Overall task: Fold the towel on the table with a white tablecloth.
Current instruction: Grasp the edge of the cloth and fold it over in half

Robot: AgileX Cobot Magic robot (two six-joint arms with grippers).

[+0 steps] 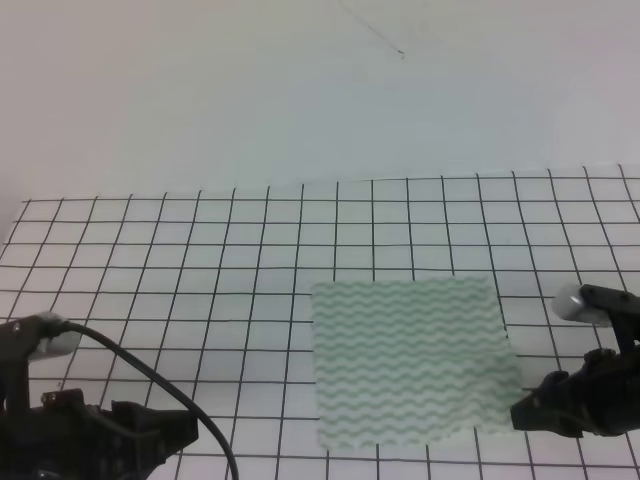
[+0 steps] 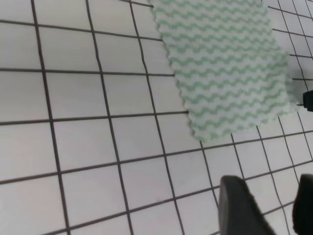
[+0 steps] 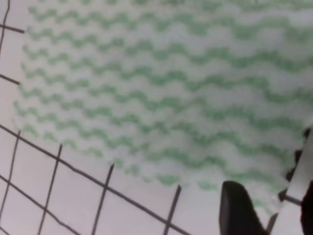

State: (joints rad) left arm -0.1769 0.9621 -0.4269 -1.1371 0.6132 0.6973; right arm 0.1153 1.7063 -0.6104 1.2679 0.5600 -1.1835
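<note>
The towel (image 1: 405, 360), whitish with pale green wavy stripes, lies spread flat on the table with a white tablecloth (image 1: 150, 250), right of centre near the front edge. My right gripper (image 1: 518, 412) sits at the towel's near right corner. In the right wrist view the towel (image 3: 156, 88) fills the frame, and my right gripper (image 3: 271, 210) is open with the towel's corner edge between its dark fingers (image 3: 234, 208). My left gripper (image 1: 185, 435) is low at the front left, well apart from the towel. In the left wrist view it (image 2: 271, 210) is open over bare gridded cloth, with the towel (image 2: 225, 63) up to the right.
A black cable (image 1: 150, 375) loops from the left arm across the front left of the table. A plain white wall (image 1: 300, 90) rises behind the table's far edge. Gridded cloth stretches left of and behind the towel.
</note>
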